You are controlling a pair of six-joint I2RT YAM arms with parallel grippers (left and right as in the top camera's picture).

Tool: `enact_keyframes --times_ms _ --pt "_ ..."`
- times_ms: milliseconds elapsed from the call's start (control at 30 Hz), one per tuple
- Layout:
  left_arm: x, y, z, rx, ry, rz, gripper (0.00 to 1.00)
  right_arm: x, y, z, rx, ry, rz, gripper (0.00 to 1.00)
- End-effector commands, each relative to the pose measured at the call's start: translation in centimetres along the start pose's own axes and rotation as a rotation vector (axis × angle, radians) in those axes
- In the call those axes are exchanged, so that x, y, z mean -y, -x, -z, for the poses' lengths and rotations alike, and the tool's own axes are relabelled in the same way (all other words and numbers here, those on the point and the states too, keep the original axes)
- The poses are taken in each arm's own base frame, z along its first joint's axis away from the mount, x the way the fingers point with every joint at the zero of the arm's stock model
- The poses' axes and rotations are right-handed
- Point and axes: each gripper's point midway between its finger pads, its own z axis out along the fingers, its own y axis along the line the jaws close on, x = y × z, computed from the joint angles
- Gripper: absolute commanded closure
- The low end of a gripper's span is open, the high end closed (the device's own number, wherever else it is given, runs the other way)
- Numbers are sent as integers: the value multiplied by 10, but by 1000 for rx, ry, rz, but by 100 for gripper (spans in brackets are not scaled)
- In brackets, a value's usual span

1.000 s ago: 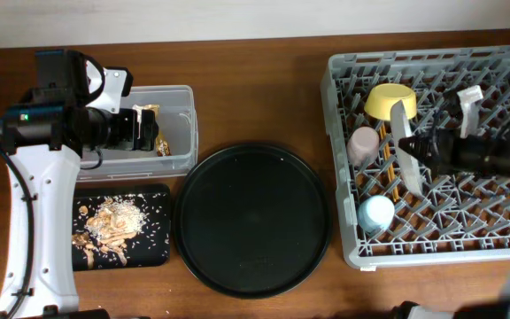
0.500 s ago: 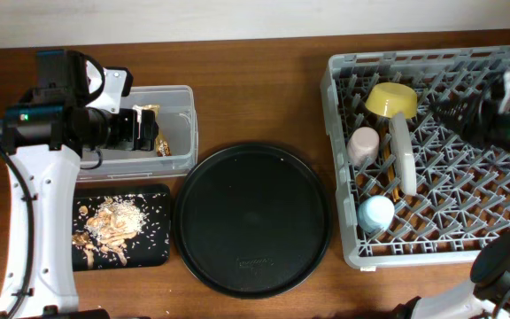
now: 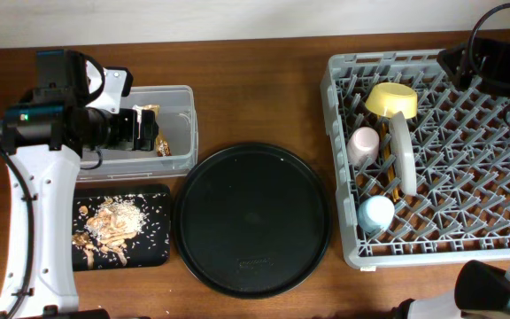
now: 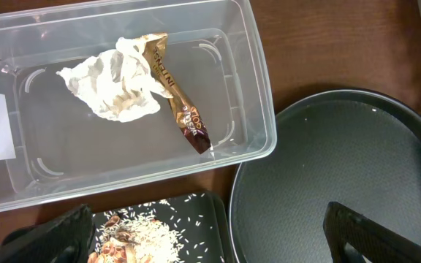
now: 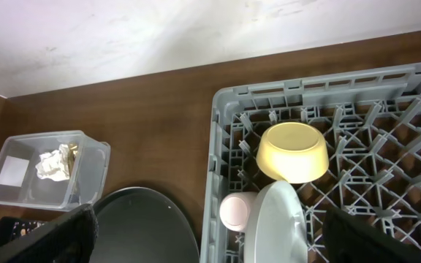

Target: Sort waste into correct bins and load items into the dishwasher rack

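Note:
The grey dishwasher rack point(image 3: 336, 177) stands at the right. In it are the yellow bowl point(image 3: 390, 99), the pink cup point(image 3: 362, 143), the blue cup point(image 3: 377, 213) and the pale plate point(image 3: 405, 158), which stands on edge. A strip of light wood, the chopsticks point(image 3: 397, 183), shows beside the plate. My right gripper point(image 3: 457, 60) is open above the rack's far right corner, holding nothing. My left gripper point(image 4: 210, 237) hangs open over the clear tub point(image 4: 262, 109), which holds the paper wad point(image 4: 115, 88) and gold wrapper point(image 4: 181, 109). Food scraps point(image 3: 113, 221) lie in the small black tray point(image 3: 153, 197).
A large round black tray point(image 3: 253, 217) sits between the bins and the rack, close to both. The table's back edge meets a white wall. Bare wood shows behind the round tray.
My right gripper has opened and let go of the plate, then pulled back up to the rack's far right corner. The plate stays standing in the rack. The left arm has not moved.

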Motion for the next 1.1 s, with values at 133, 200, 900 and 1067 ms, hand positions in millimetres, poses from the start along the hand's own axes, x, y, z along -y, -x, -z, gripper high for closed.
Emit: enact_keyframes --times_ms 133,200,900,1067 --pt "0 1 6 17 4 11 1 -71 -3 69 151 26 144 1" --pt "0 1 6 17 4 11 1 -142 -25 115 235 132 297 1" --pt "0 1 6 17 4 11 0 -45 -239 -34 838 -34 645 1" --pt "0 1 6 17 4 11 0 -23 -272 -70 650 -51 588 1"
